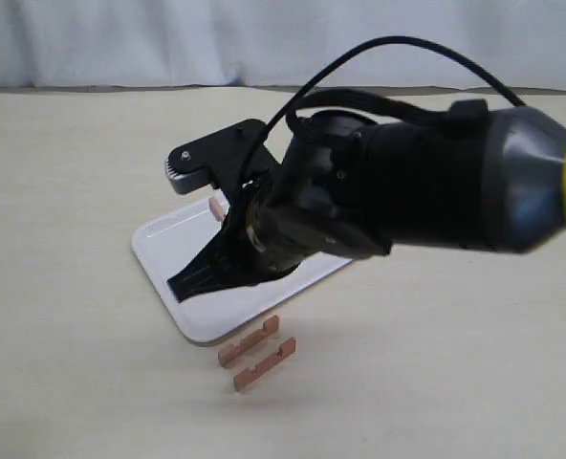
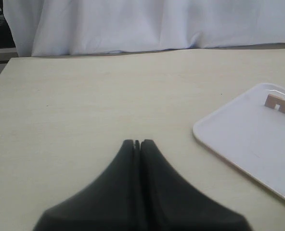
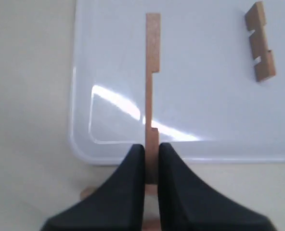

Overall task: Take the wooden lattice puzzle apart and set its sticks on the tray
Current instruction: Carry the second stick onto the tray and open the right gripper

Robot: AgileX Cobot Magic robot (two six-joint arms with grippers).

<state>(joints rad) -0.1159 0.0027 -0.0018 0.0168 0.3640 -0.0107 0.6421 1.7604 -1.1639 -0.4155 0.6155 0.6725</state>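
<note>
Puzzle's apart: the held stick [image 3: 152, 72] hangs edge-on over the tray [image 3: 205, 110], pinched in the right gripper [image 3: 151, 147]. A second stick [image 3: 260, 41] lies on the tray, and two sticks [image 1: 249, 342] [image 1: 264, 364] sit on the table [image 2: 84, 96] just beside its rim. The left gripper [image 2: 137, 142] is clenched on nothing.

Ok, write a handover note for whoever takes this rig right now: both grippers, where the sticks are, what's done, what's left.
Left gripper: jaws shut, empty, over bare table, apart from the tray.
Right gripper: jaws shut on held stick, above the tray.
Done: the puzzle is apart; one loose stick lies on the tray.
Left: release held stick onto the tray, then bring over the two table sticks lying just off its rim.
</note>
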